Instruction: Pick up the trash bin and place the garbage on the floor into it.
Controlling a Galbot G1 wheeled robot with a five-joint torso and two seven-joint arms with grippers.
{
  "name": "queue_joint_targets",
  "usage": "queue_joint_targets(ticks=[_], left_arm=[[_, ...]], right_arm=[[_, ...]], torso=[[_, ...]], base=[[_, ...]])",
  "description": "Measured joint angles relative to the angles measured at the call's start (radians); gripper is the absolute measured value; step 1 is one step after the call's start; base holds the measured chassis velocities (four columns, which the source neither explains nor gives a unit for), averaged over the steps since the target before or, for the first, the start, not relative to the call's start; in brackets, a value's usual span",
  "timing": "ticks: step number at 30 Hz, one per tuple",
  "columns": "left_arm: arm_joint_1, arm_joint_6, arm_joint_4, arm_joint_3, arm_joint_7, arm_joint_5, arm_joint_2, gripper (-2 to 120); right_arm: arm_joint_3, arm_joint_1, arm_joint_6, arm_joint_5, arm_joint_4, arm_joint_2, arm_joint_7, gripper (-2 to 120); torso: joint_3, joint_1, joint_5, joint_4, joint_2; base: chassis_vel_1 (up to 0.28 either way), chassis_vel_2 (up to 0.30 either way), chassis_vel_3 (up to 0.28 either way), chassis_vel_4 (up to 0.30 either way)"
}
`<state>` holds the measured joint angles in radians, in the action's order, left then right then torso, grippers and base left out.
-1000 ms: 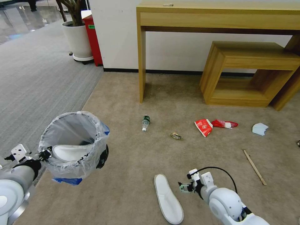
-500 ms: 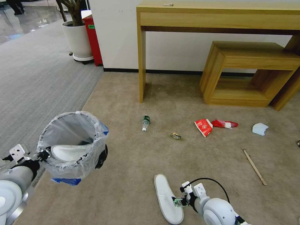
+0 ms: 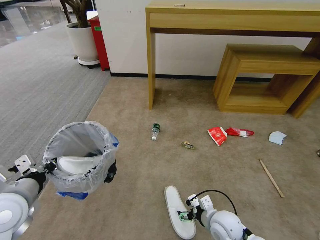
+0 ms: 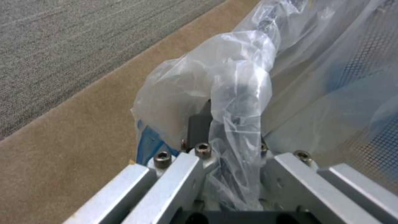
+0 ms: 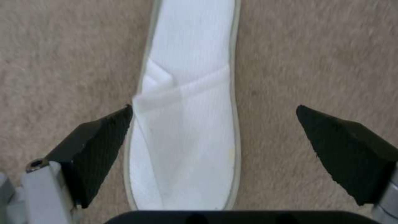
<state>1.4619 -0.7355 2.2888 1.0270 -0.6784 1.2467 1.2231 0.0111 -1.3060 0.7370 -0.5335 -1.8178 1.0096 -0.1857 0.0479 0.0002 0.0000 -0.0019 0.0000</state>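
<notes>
Bin lifted, one slipper in; most litter not yet collected.

Trash bin [image 3: 80, 156] held off the beige floor [image 3: 140, 200] at front left, left gripper [image 3: 50, 164] pinching its rim and liner; a white slipper [image 3: 78, 164] lies inside. Right gripper [image 5: 215, 143] hangs spread over the second slipper [image 3: 179, 211], one pad at its edge, not yet closed. Left to gather: bottle [image 3: 155, 131], crushed can [image 3: 188, 145], red wrappers [image 3: 230, 133], blue tissue [image 3: 277, 137], wooden stick [image 3: 271, 178].

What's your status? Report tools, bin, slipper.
Left tool shut on bin rim, bin aloft, one slipper inside. Right tool open, over floor slipper, not touching. Nothing in the way.
</notes>
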Motion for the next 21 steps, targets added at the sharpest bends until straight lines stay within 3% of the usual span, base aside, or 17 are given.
queue_joint_targets(ticks=[21], left_arm=[[-0.015,0.000,-0.024,-0.031,0.010,-0.022,0.007,0]], right_arm=[[0.050,0.024,-0.001,0.028,0.128,0.097,-0.002,98]], torso=[[0.000,0.000,0.0000,0.0000,0.000]], base=[[0.000,0.000,0.000,0.000]])
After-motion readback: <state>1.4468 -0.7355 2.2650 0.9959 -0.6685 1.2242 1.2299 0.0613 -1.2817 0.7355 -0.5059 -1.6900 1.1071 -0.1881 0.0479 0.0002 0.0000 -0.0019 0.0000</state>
